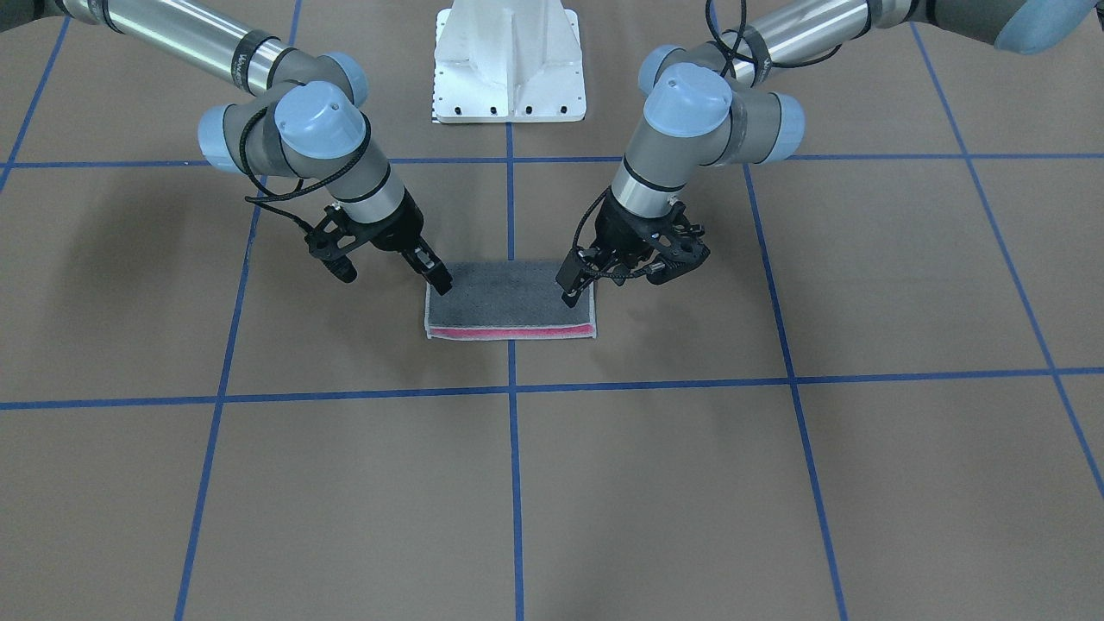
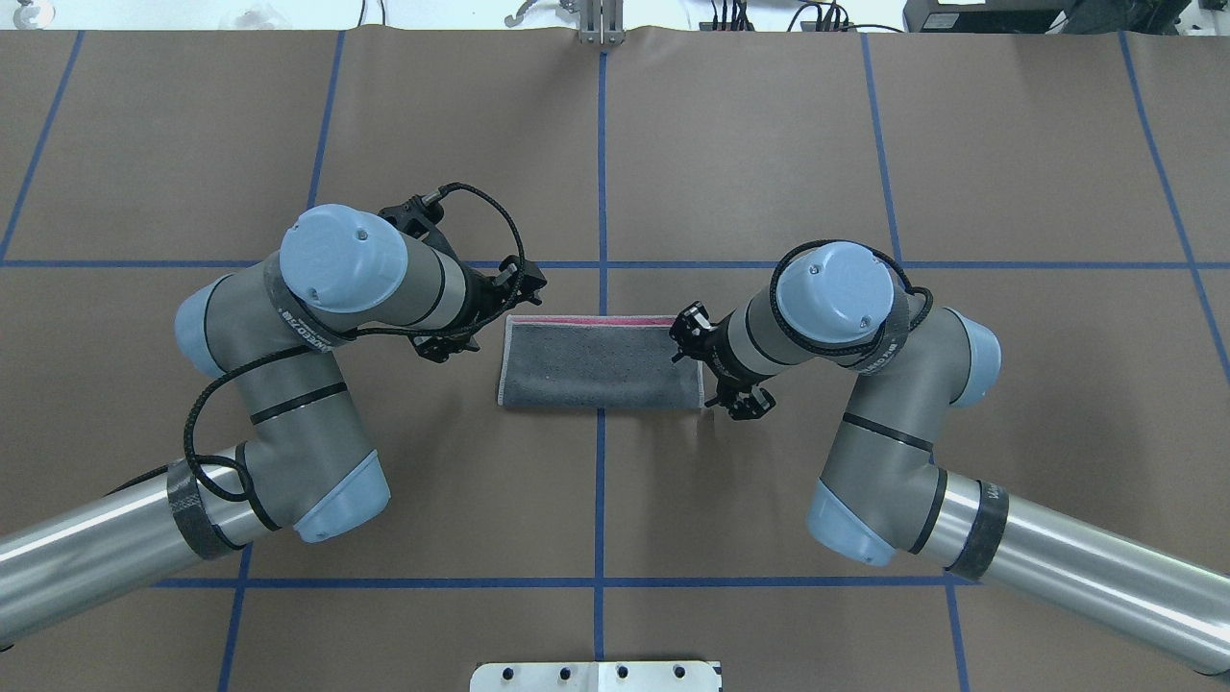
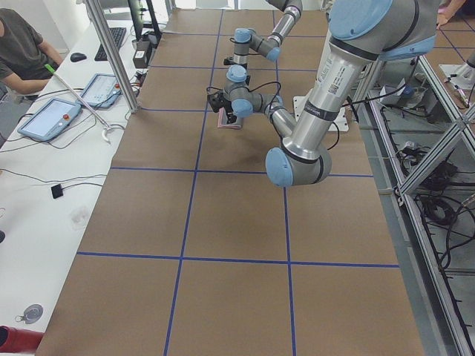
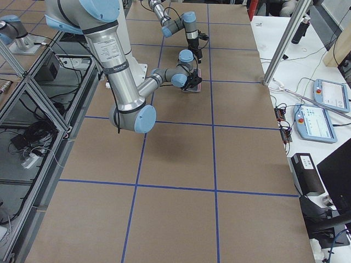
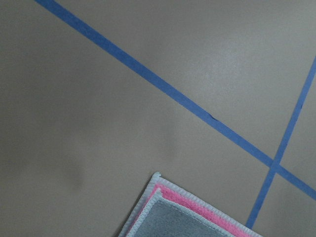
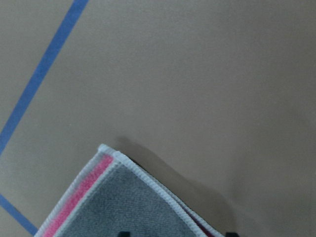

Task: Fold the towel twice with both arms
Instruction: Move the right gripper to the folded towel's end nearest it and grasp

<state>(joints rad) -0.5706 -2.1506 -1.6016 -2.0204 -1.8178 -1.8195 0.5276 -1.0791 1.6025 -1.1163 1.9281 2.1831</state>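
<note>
Two claws bracket the cloth: at one short end hangs your left arm's black two-finger claw (image 1: 570,289), and it stands wide open. Between them the small terry towel (image 2: 596,360) lies flat on the brown, blue-taped surface (image 2: 769,144), folded in half, dark grey up, with a pink strip along the edge away from the robot. At the other end, your right arm's black claw (image 1: 437,278) has its fingers spread apart.

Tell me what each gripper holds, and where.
Nothing looks held. The towel lies flat, folded once; the right gripper is open at one end, the left gripper at the other, its jaws wide open.
</note>
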